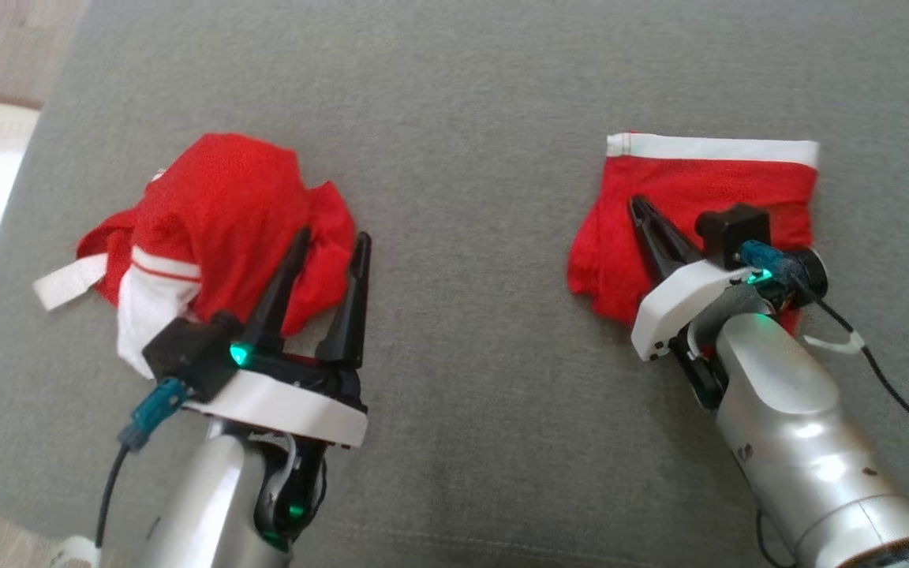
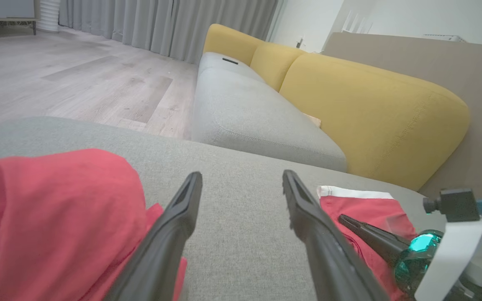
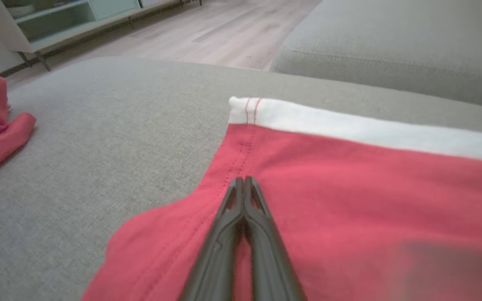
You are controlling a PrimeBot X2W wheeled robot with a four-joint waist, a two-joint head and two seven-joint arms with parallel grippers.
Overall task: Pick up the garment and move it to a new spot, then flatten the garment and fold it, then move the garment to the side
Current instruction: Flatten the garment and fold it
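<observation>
Looking down on the broad grey fabric cushion [image 1: 470, 379], we find our left gripper [image 1: 334, 234] spread wide, with nothing between its two long dark fingers. The crumpled red and white cloth garment [image 1: 218, 213] lies heaped just left of that gripper and reaches as far as its left finger; we cannot tell whether they touch. A loose white strip trails from the heap's far left side. Bare cushion lies ahead of the fingertips.

Our right gripper [image 1: 636, 203] has its fingers pressed together, the tips lying on the flat-folded red garment with a white waistband [image 1: 707, 193]. We cannot tell whether any cloth is nipped between them. The waistband runs across ahead of those tips, and a stitched seam leads from them toward its left end.

The two garments lie well apart, with open cushion between the grippers. Beyond the left gripper, its wrist view shows mustard-yellow padded backrests [image 2: 370, 113] and pale wood flooring [image 2: 78, 79].
</observation>
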